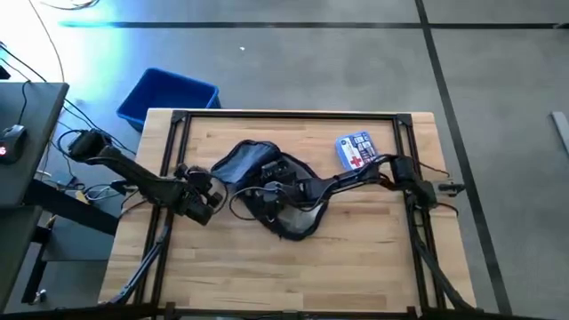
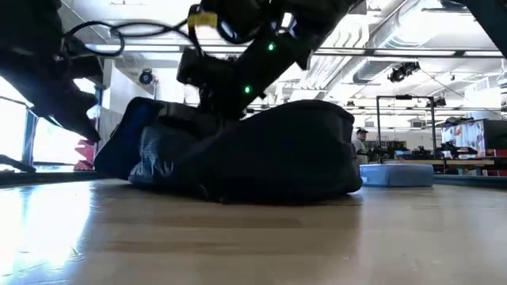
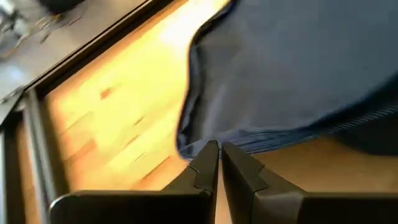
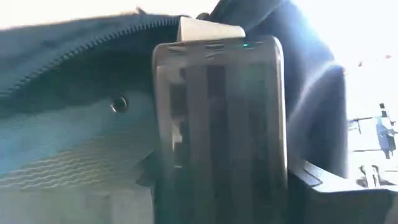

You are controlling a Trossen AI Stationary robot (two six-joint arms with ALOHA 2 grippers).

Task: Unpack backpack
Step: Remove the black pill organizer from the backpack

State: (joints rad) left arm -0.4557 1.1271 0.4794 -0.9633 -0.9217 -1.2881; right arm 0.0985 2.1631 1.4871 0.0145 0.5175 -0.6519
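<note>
The dark navy backpack (image 1: 253, 169) lies slumped on its side mid-table, also in the low view (image 2: 269, 158). My left gripper (image 1: 206, 197) is at its left edge, fingers closed (image 3: 217, 152) on the fabric rim. My right gripper (image 1: 274, 194) reaches into the backpack's open zipper mouth (image 4: 87, 37) from the right. It is shut on a dark flat rectangular device (image 4: 217, 124) with a small green light on its upper end. My left gripper pinches the backpack's fabric edge (image 3: 198, 148) between its two fingertips, coming level from the table's left. The cloth there lies low over the table, slack. One layer or several, I cannot tell. My right gripper holds the flat device by its long sides (image 4: 281, 149). One finger (image 4: 323, 193) shows beside it; the other is hidden behind the device. The device stands along the fingers, inside the backpack's mouth.
A clear pouch with a red cross (image 1: 356, 149) lies at the table's far right, also in the low view (image 2: 396, 174). A bright blue bin (image 1: 167, 96) stands on the floor beyond the far left corner. A black frame rail (image 1: 293, 116) runs along the table's far edge.
</note>
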